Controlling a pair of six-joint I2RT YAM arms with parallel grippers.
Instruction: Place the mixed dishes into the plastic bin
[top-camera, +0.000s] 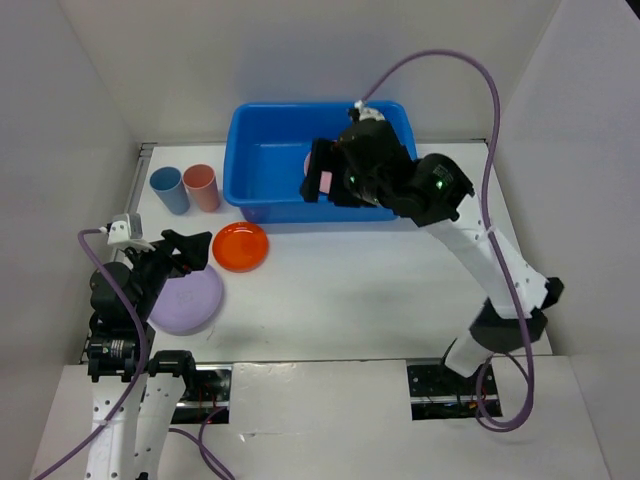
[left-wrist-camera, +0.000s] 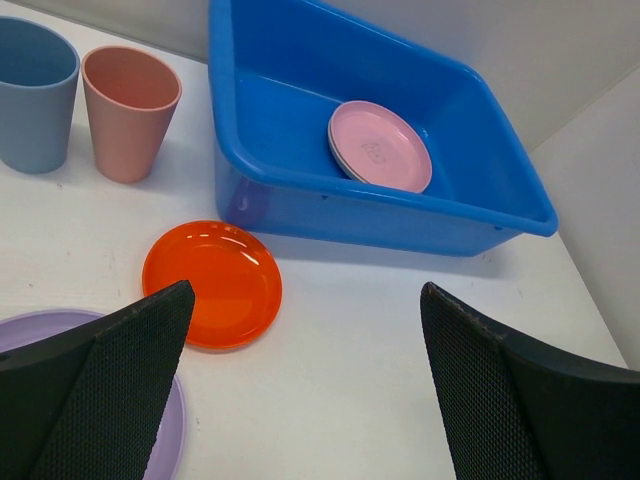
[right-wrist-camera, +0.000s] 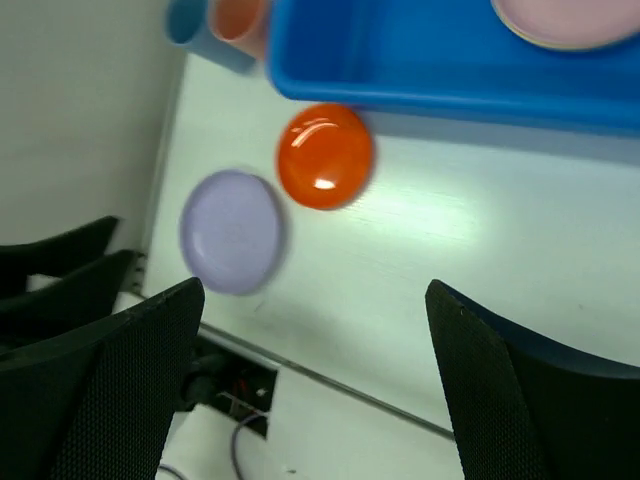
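Left gripper (top-camera: 195, 248) is held raised at the table's near-left, jaws spread wide, nothing between them. In the left wrist view, one finger overlaps the lavender plate (top-camera: 190, 300) but does not touch it.

Lavender plate lies flat on the table (top-camera: 380, 280), near-left. Orange plate (top-camera: 241, 246), smaller, lies flat just beyond and to the right of it, with a small gap between the two. It is near the front wall of the blue plastic bin (top-camera: 268, 165) but not touching it.

Blue cup (top-camera: 167, 188) and salmon-pink cup (top-camera: 202, 186) stand upright side by side, mouths up, left of the bin, blue one further left. They are close together; cannot tell if they touch.

The bin sits at the far middle of the table. Pink plate (left-wrist-camera: 382, 147) lies inside it, toward the right half, tilted slightly against the floor. A pale plate edge shows under it, colour unclear.

Right gripper (top-camera: 322, 178) is held above the bin, over its near wall, arm reaching in from the right. Jaws parted wide and holding nothing. Pink seen between the fingers from above is the plate lying below in the bin. The right wrist view is blurred; it shows the orange and lavender plates on the table, the bin's wall and the pink plate's edge at top.
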